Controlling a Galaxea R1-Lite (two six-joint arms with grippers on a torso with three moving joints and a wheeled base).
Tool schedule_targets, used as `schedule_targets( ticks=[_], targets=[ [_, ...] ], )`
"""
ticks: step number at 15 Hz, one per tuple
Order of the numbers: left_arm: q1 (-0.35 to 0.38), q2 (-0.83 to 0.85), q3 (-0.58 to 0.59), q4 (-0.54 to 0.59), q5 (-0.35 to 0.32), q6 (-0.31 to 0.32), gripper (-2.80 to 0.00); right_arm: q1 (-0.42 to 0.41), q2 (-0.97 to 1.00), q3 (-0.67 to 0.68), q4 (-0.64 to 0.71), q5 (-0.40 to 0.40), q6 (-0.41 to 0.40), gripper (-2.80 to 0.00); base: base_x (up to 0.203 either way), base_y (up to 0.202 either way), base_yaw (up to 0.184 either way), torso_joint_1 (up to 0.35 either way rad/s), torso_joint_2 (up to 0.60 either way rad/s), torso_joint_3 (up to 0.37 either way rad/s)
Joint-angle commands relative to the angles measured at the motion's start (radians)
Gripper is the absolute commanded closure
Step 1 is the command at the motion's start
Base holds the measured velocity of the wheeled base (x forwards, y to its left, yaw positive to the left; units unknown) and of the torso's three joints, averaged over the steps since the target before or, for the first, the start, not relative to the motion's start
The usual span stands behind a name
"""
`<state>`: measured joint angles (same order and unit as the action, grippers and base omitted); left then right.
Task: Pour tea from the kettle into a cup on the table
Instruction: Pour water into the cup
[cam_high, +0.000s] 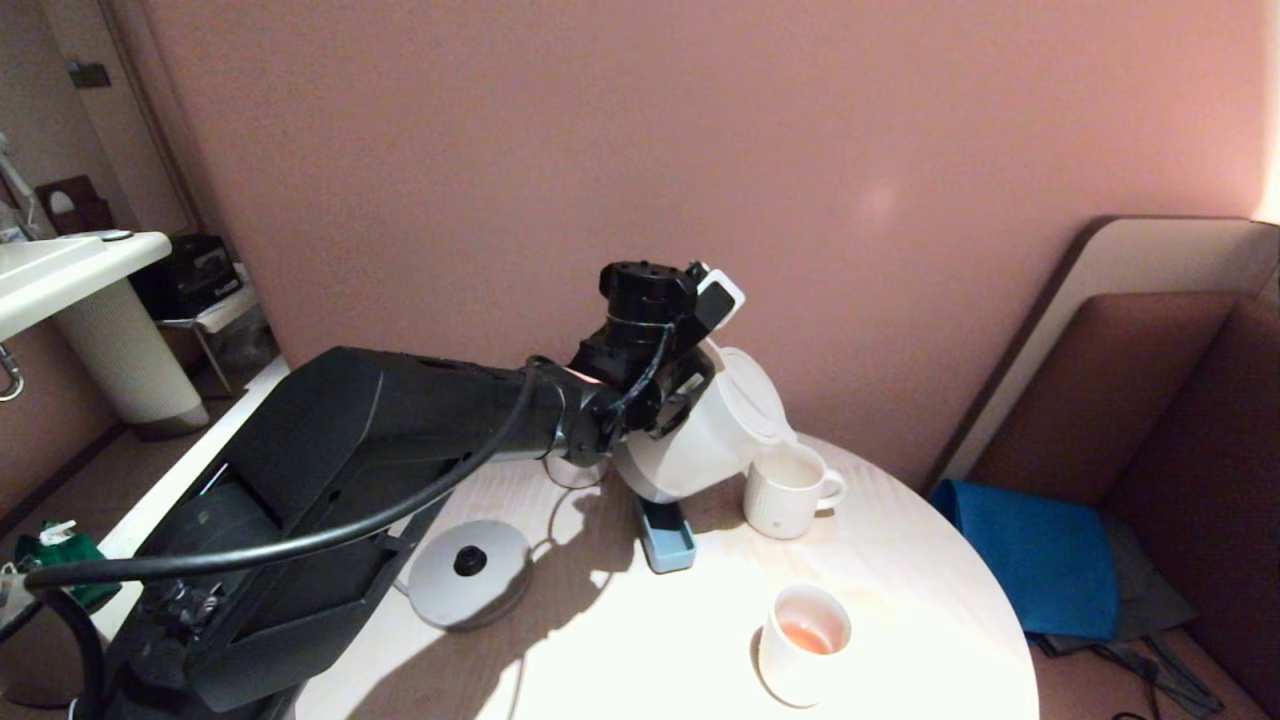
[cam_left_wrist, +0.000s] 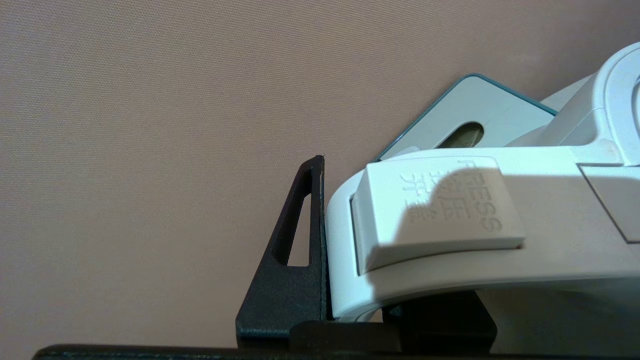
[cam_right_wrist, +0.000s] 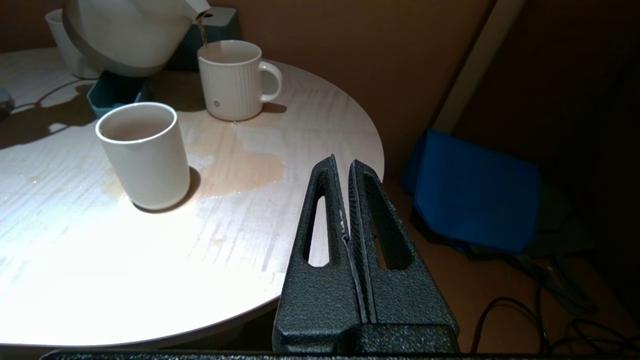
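The cream-white kettle hangs tilted over the back of the round table, its spout above the ribbed white cup. My left gripper is shut on the kettle's handle, one black finger pressed against its end. In the right wrist view a thin stream of tea falls from the kettle into the cup. My right gripper is shut and empty, low beside the table's near edge.
A smooth white cup holding some tea stands nearer the front, with a spilled puddle beside it. The grey base disc, a blue tray and a ribbed tumbler sit near the kettle. A blue cloth lies on the bench at the right.
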<state>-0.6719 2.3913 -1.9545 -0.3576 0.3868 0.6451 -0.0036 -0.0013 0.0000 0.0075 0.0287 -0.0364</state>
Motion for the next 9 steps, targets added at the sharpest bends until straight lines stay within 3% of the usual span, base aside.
schedule_targets(
  ticks=[1,9],
  targets=[
    [-0.003,0.002,0.000,-0.003,0.003,0.008,0.00,0.001,0.001,0.000,0.000,0.000,0.000,0.00,0.000,0.000,0.000,0.000,0.00,0.000],
    [-0.006,0.012,-0.001,-0.003,0.003,0.024,0.00,0.001,0.001,0.000,0.000,0.000,0.000,0.00,0.000,0.000,0.000,0.000,0.00,0.000]
  ],
)
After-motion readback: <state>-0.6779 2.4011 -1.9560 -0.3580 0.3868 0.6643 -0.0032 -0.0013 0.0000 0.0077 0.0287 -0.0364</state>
